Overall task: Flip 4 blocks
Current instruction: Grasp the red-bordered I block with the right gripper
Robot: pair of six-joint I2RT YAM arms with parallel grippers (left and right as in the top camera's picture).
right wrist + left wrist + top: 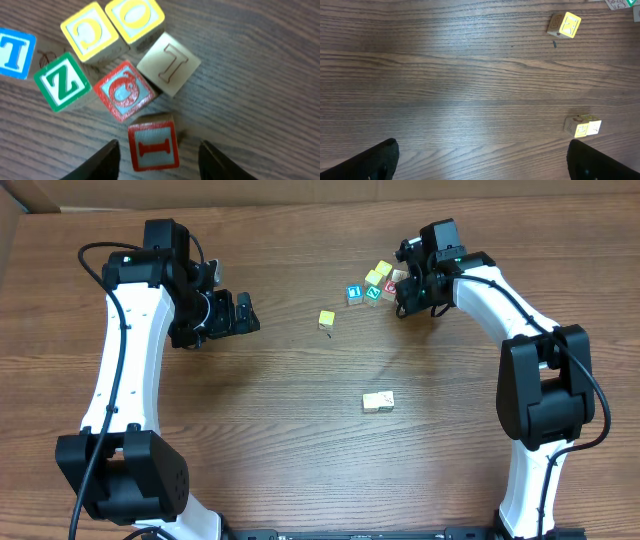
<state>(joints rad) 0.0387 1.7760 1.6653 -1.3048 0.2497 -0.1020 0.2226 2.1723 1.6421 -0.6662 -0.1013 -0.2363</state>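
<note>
**Left gripper** (241,315): jaws spread wide and holding nothing, hanging over bare table (300,450) near the left side, well apart from every block.

**Lone yellow block** (326,319): alone, between the left gripper and the cluster.

**Pale-topped block** (378,402): near the table's middle, with a yellow side face. Whether it is one cube or two touching cannot be told.

**Cluster, toward the far edge, right of centre:** blue T block (15,47), teal Z block (62,82), yellow C block (90,32), yellow O block (135,17), red Q block (125,91) and cream L block (168,63), packed close together.

**Red I block** (152,146): the block between the right gripper's jaws, at the near side of the cluster, just beside the red Q block and perhaps touching it.

**Right gripper** (159,147): jaws half-spread, one on each side of the red I block, with a gap showing on both sides and the wider gap on the right. Nothing is gripped yet.

**Judgement:** the step is the grasp before the flip. It should go best if the gripper is centred first, so that both fingers meet the side faces together and the block does not skid into the red Q block. A small lift before turning, then a set-down on open table, would spare the neighbours.
</note>
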